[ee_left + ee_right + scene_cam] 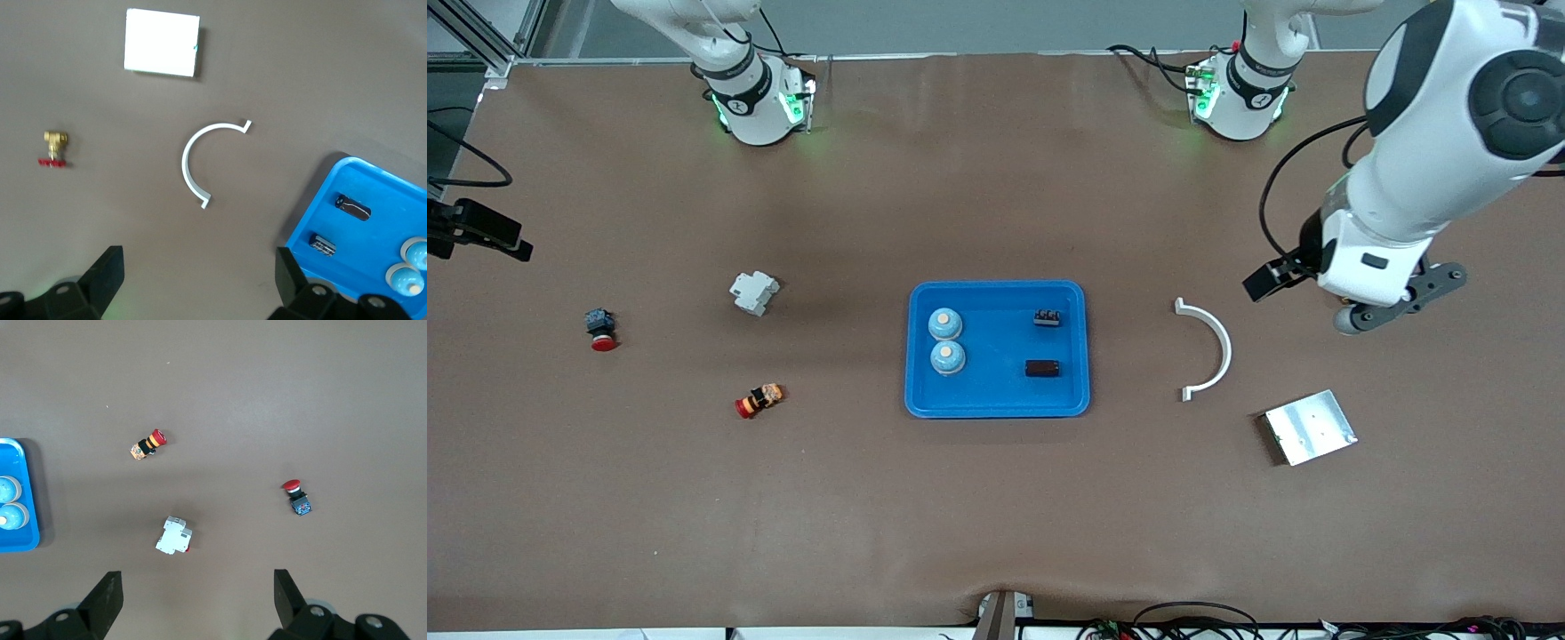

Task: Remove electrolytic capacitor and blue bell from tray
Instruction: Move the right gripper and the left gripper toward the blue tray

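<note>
Two pale blue bells (944, 323) (948, 357) sit in the blue tray (996, 404) mid-table. A black cylindrical capacitor (1042, 368) and a small black ribbed part (1047, 317) lie in the same tray, toward the left arm's end. The left wrist view shows the capacitor (352, 206) and the bells (417, 253). My left gripper (199, 270) is open and empty, up over bare table beside the white arc. Its hand (1369, 262) shows in the front view. My right gripper (197, 597) is open and empty, over bare table by the white breaker; its fingers show at the left edge of the front view.
A white half-ring arc (1209, 347) and a metal plate (1310, 427) lie toward the left arm's end. A small brass valve (53, 148) shows in the left wrist view. A white breaker (753, 292), a red-blue push button (600, 329) and a red-orange button (759, 400) lie toward the right arm's end.
</note>
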Available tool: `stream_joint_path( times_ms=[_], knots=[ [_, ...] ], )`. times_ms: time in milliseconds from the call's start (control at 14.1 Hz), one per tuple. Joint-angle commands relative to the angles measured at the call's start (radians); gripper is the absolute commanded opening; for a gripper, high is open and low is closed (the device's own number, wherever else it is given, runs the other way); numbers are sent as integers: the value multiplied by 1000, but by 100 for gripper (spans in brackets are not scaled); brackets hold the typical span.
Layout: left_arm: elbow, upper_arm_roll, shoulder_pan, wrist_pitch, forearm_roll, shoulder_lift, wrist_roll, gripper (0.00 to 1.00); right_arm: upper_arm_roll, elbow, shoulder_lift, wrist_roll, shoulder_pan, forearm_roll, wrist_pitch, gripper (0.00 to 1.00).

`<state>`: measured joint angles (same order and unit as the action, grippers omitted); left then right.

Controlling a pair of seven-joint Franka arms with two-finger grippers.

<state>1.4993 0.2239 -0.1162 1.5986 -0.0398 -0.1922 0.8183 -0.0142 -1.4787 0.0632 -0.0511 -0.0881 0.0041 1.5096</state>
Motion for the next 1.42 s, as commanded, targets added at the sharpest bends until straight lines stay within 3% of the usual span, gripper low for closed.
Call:
stream_joint_path(
  times_ms=[0,355,922,1347],
  knots=[
    [10,2,-23,-2,-11,2,131,100,13,-8,-11,-3,-21,16,-5,100],
    [18,6,-123,76,-11,-39,493,100,13,-8,-11,-1,-19,16,1,100],
    [19,6,-194,171,-3,-150,788,100,14,-11,16,5,-9,85,43,100],
    [42,5,-243,231,-12,-205,909,100,17,-12,153,301,201,80,147,100]
  ],
)
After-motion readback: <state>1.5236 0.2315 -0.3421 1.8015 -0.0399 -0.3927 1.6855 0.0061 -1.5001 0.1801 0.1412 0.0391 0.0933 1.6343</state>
